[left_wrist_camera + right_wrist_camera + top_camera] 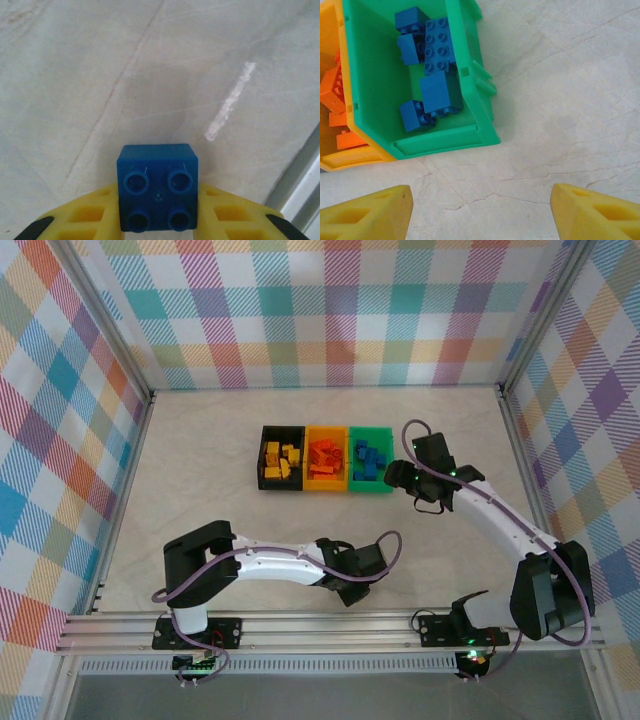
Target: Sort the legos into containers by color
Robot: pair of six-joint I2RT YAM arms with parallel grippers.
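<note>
Now: left tool pinches a blue brick down at the surface. Right tool gapes wide, empty, beside the green bin. Pickup step; next, likely lift and carry to that bin.

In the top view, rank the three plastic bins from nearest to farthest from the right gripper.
1. Green rectangular plastic bin, right end, beside the right gripper.
2. Orange-yellow plastic bin, middle.
3. Black plastic bin, left end.
</note>
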